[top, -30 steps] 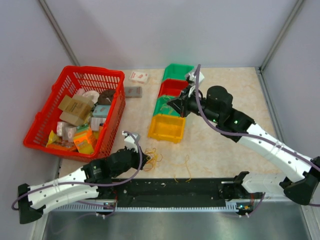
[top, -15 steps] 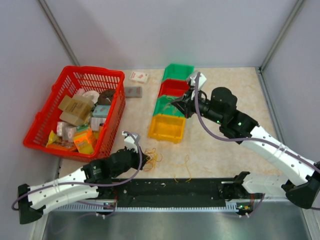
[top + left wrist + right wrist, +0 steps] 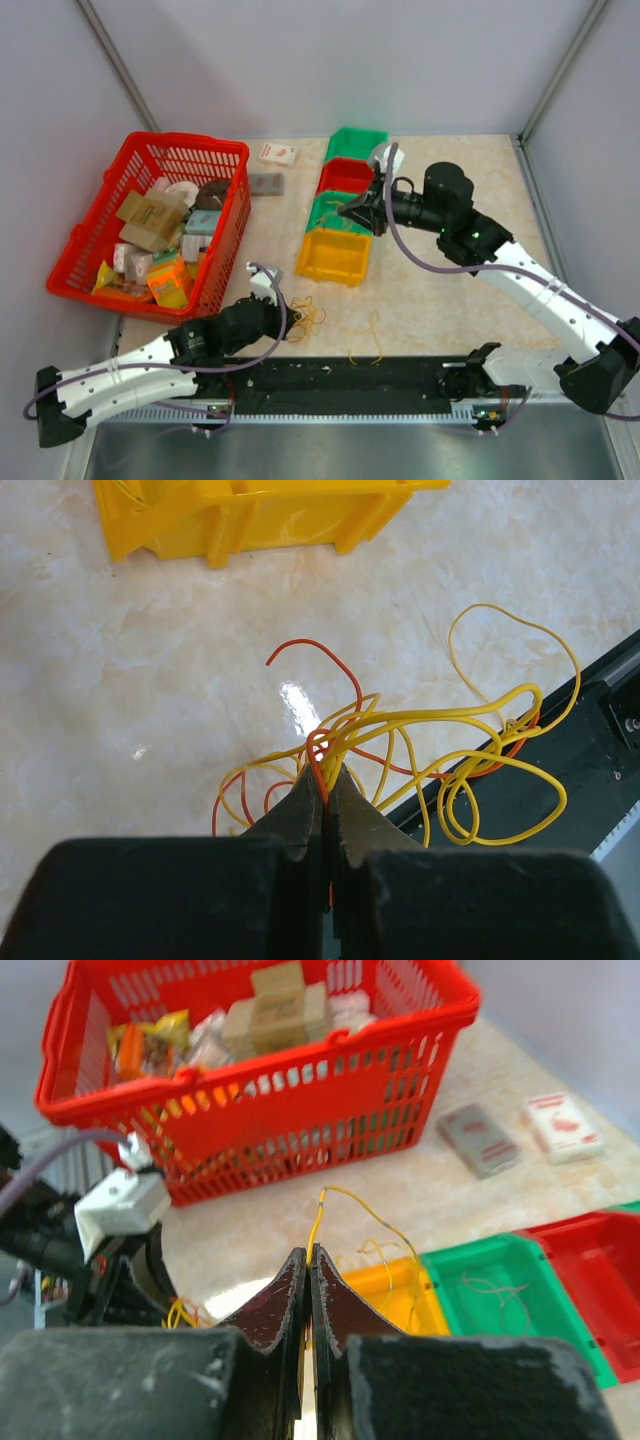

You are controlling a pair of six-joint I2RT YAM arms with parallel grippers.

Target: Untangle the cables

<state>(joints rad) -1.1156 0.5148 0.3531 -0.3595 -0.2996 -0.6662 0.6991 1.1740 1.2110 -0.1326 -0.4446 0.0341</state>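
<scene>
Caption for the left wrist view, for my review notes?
Left gripper shut on tangled yellow and orange cables; yellow bin beyond.

Bare tabletop (image 3: 440, 310) lies open right of the 4 bins (image 3: 330, 270). The red basket (image 3: 190, 142) walls off the left. The passage between basket and bins holds 2 small packets (image 3: 266, 184) at its far end, cables (image 3: 305, 318) at its near end.

On the table (image 3: 450, 300), the basket (image 3: 190, 143) sits at nine o'clock, the bins (image 3: 332, 271) mid-table (a row toward twelve), the cables (image 3: 305, 318) at six.
</scene>
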